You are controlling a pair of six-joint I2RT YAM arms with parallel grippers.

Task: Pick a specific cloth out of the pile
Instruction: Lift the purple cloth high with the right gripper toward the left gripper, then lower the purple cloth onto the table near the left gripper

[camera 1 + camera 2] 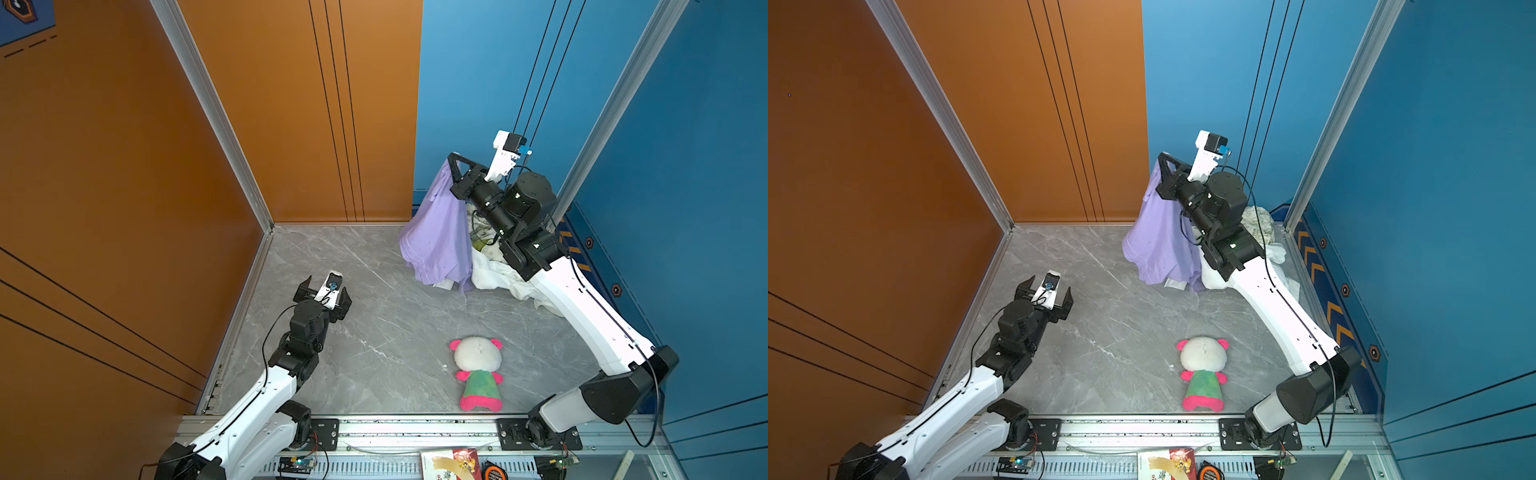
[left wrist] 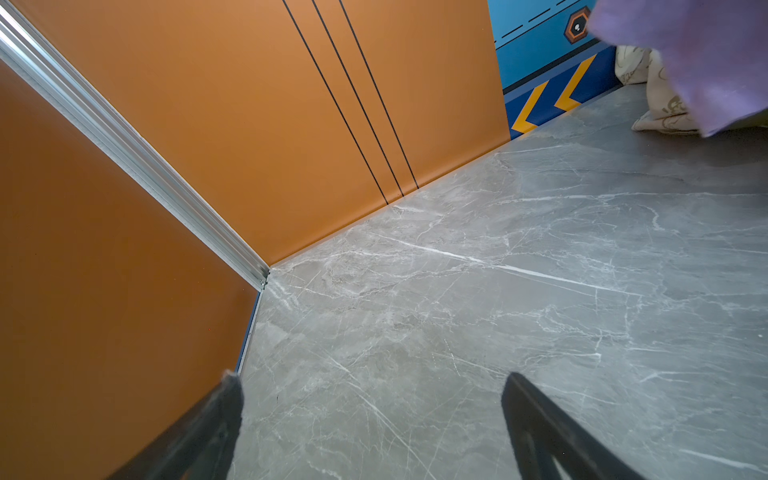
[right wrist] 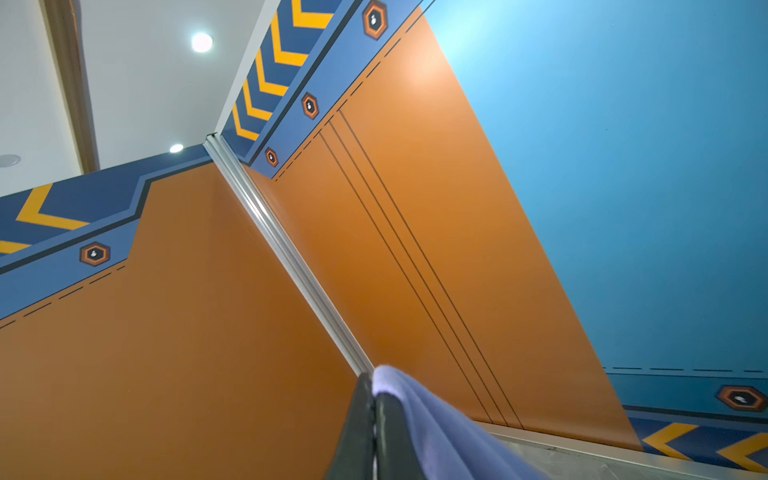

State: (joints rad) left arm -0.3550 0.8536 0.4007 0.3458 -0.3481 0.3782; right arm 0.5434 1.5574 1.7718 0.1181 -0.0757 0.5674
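Plush toy [image 1: 478,365] lies apart; hanging cloth [image 1: 436,232] (lavender) partly screens pile [image 1: 494,274].

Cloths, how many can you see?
3. The purple cloth hangs from the right hand; the printed cream cloth and the white cloth lie heaped beside it. More may hide underneath.
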